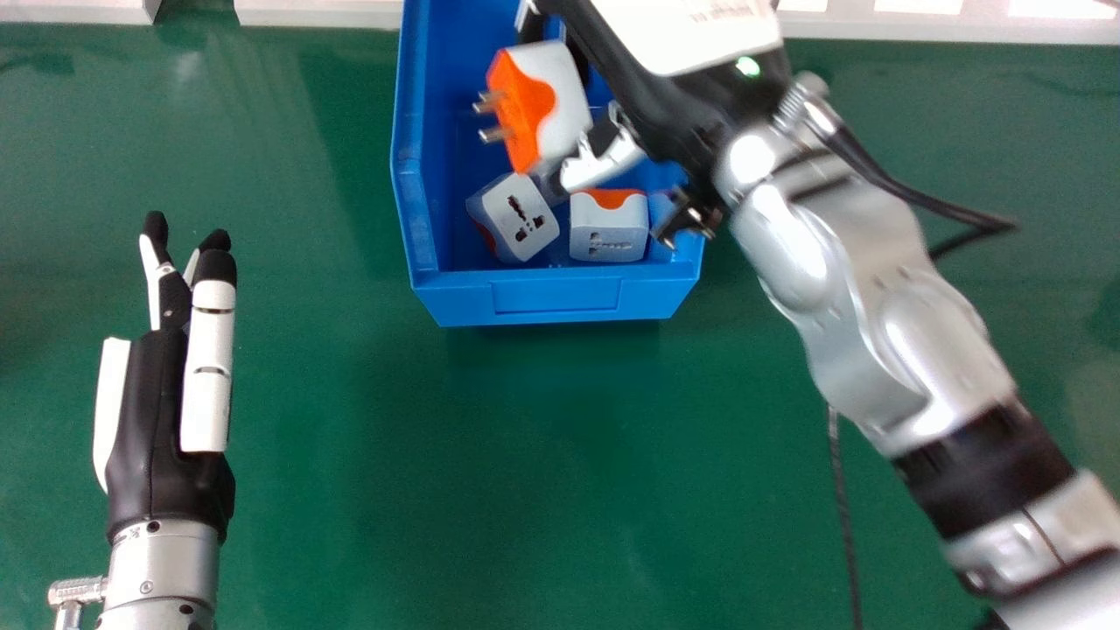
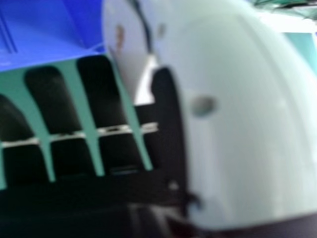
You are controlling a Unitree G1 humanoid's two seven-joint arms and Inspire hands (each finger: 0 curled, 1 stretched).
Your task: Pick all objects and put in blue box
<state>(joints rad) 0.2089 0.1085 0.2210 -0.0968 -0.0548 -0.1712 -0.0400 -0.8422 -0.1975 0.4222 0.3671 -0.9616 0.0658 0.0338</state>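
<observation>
My right hand [image 1: 665,109] is over the blue box [image 1: 556,299], with its fingers and thumb shut on a white and orange plug adapter [image 1: 560,92], metal pins facing left. Inside the box lie two more adapters, one tilted [image 1: 522,219] and one near the front wall [image 1: 610,232]. In the right hand view, my right hand [image 2: 101,89] shows dark fingers beside a large pale surface, with the blue box [image 2: 44,29] beyond; the grip itself is unclear there. My left hand [image 1: 157,411] is open and empty, left of the box.
Green tabletop [image 1: 542,490] spreads around the box, with a pale ledge [image 1: 324,12] along its far edge. A dark cable [image 1: 842,516] runs down on the right, beside my silver right forearm.
</observation>
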